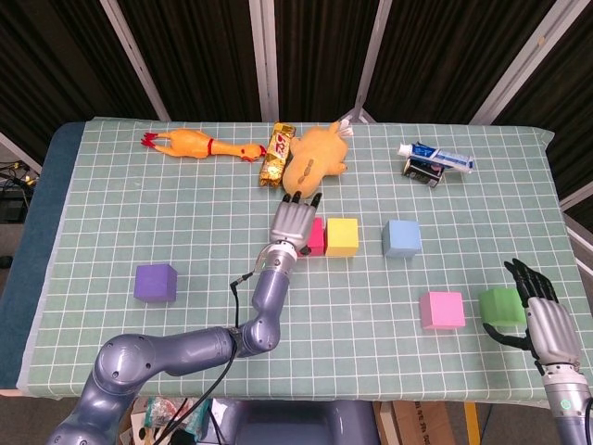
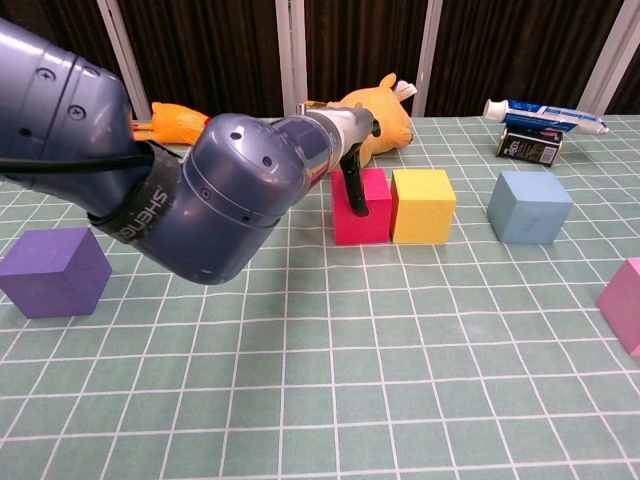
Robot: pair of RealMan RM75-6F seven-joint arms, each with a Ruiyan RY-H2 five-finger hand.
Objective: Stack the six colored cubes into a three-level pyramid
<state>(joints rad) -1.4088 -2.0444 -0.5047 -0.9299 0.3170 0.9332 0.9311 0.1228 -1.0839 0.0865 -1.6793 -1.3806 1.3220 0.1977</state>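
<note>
Left hand (image 1: 291, 223) fingers extended, resting on red cube (image 2: 361, 206) | red cube touching yellow cube (image 2: 423, 205) | right hand (image 1: 545, 318) open, beside green cube (image 1: 500, 305)

Bright even overhead light; soft short shadows; dark backdrop; near arm slightly blurred in chest view.

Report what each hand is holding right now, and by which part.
Nothing is lifted. The left hand rests on the magenta cube, fingers over its top and left side, pushing rather than gripping. The right hand hangs open beside the green cube.
</note>
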